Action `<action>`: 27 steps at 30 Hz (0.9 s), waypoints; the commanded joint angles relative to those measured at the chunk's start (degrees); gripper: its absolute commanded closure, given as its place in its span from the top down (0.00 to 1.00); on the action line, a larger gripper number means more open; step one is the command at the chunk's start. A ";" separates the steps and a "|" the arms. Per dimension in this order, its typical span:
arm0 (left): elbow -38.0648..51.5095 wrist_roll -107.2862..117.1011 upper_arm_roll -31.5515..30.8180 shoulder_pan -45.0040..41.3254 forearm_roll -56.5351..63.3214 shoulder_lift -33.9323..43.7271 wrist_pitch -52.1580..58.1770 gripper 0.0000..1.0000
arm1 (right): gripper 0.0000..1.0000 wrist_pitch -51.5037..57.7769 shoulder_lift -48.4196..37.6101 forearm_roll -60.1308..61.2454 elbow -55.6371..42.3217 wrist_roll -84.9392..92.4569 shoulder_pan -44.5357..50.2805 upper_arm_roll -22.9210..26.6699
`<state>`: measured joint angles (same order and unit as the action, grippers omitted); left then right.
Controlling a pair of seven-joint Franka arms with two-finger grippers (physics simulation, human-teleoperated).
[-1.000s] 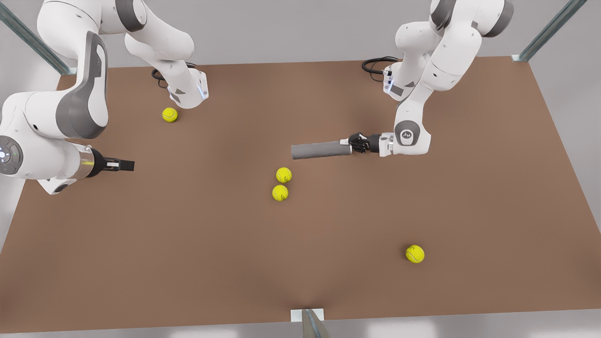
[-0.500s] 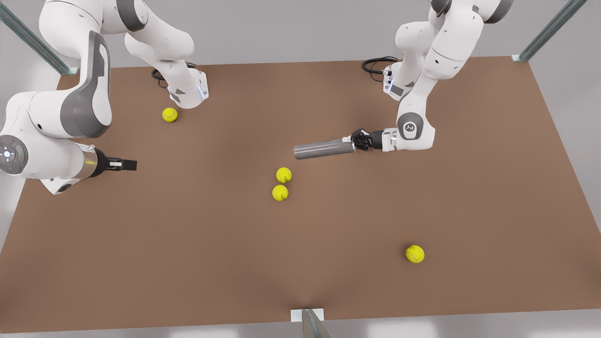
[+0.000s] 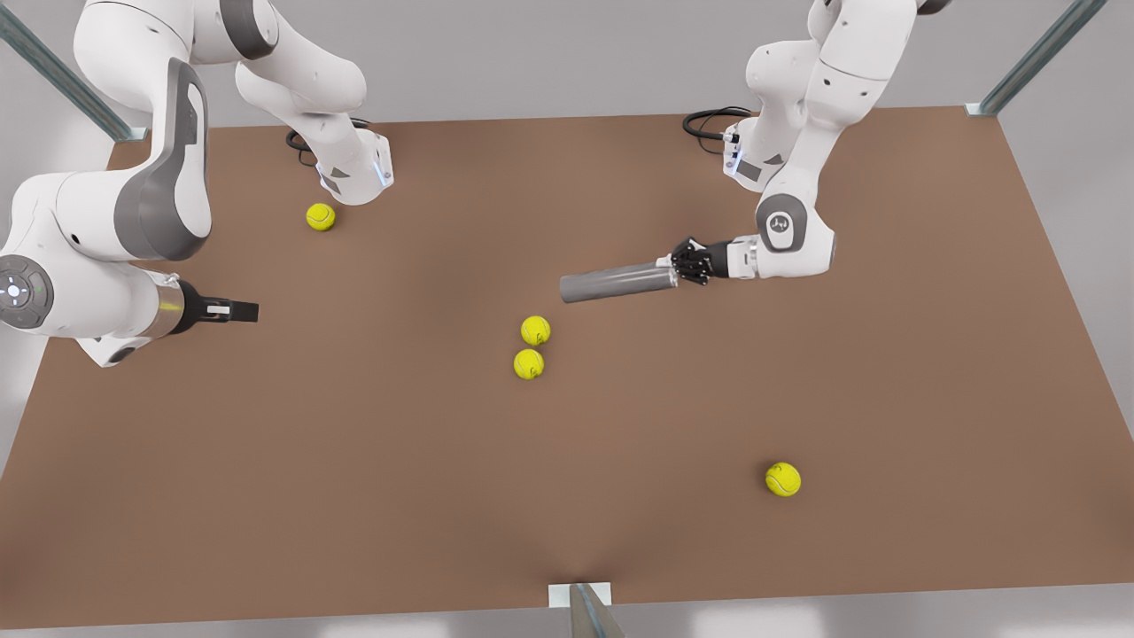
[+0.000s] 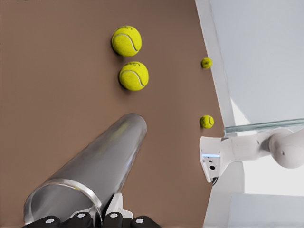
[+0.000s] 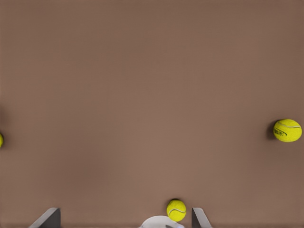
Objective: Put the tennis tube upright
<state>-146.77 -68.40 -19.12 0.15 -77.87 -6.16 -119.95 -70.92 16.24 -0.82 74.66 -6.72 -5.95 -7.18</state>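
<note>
Above the brown worktop [image 3: 354,461] is the tennis tube [image 3: 616,283], roughly level, gripped at its 3 o'clock end by the left gripper [image 3: 684,264]; the right gripper [image 3: 241,311] waits at 9 o'clock, jaws seemingly apart.

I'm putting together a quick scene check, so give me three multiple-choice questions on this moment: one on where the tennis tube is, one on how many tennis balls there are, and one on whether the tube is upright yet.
1. Where is the tennis tube?
A. Gripped at one end by the left gripper
B. Held in the right gripper
C. Loose at the table's near edge

2. How many tennis balls lie on the table?
A. Two
B. Four
C. Six

3. How is the tube oriented?
A. Upright on its base
B. Close to level, lengthwise
C. Pointing straight down

Answers:
1. A: on the front view's right the jaws are closed on its end, while the right gripper waits on the front view's left with its jaws open.
2. B: the front view shows four.
3. B: it stretches sideways from the gripper, not yet upright.
</note>
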 commanded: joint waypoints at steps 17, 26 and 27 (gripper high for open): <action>-0.54 19.71 -4.52 -0.15 1.67 5.11 0.42 0.24 | 1.00 0.69 -0.07 0.11 -0.13 0.22 0.77 -0.02; -0.45 23.84 -4.43 -0.07 6.24 7.57 0.86 0.21 | 1.00 0.69 -0.07 0.11 -0.13 0.22 1.38 -0.02; -0.45 24.80 -4.43 -0.07 6.76 8.09 0.86 0.21 | 1.00 0.69 0.02 0.11 -0.13 0.22 1.29 -0.02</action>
<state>-147.24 -51.41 -23.38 0.23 -71.23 1.52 -121.23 -70.26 16.31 -0.65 74.56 -6.61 -4.64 -7.19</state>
